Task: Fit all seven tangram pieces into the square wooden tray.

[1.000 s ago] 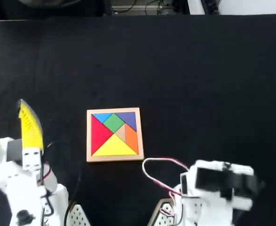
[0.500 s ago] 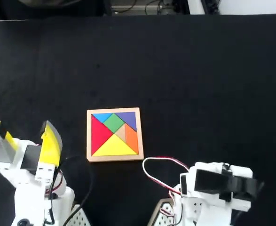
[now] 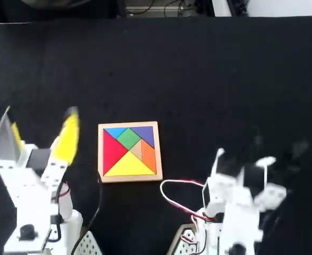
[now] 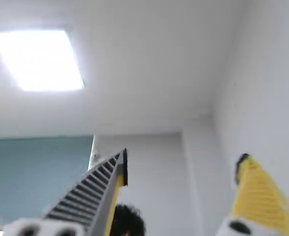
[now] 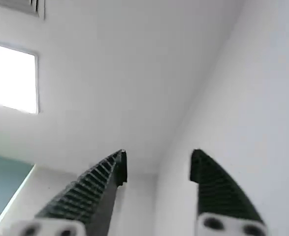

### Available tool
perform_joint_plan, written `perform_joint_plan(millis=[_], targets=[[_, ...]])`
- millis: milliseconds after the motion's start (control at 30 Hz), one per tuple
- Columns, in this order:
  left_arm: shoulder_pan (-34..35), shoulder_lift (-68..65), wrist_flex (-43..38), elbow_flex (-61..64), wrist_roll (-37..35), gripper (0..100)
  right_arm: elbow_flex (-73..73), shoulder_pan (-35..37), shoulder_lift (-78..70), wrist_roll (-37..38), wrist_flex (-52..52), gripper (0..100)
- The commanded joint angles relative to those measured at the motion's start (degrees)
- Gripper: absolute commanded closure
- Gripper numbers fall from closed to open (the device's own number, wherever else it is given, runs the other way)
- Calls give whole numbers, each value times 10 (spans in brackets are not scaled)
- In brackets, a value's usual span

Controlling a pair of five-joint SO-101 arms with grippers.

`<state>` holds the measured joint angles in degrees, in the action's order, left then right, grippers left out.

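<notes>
Nearest to us, at the table's front edge, we see the two arms. The left arm stands at the near left corner with its wrist turned upward. The left gripper is spread wide and holds nothing, its yellow fingers pointing up and away from the table. In the left wrist view the left gripper points at the ceiling, beside a bright ceiling light. The right arm stands at the near right, likewise tipped upward. We find the right gripper parted and empty. In its own wrist view the right gripper shows two dark ribbed fingers set apart against the ceiling. A red and white cable loops from the right arm's base.

Farther in, between the two arms and apart from both, the tray lies flat on the black table. We count seven pieces inside its rim, fitted edge to edge:
- a yellow triangle along the near side
- a red triangle along the left side
- an orange parallelogram at the right
- a small tan triangle near the middle
- a green square beyond it
- a blue triangle at the far side
- a purple piece at the far side
</notes>
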<state>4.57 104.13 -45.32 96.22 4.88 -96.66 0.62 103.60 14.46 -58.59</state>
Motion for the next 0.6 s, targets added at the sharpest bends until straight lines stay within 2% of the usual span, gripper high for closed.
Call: perform_joint_plan(millis=[0,167,367,467,567], targets=[[8,2,138,10,0,495,0,4,38,8,123,625],[86,2,371,10,-1,402,0,4,39,-4,331,587],[148,2,578,10,-9,345,0,4,39,-144,571,587],[147,2,684,10,-75,344,0,4,39,-185,710,587],[146,2,754,10,-144,345,0,4,39,-208,859,587]])
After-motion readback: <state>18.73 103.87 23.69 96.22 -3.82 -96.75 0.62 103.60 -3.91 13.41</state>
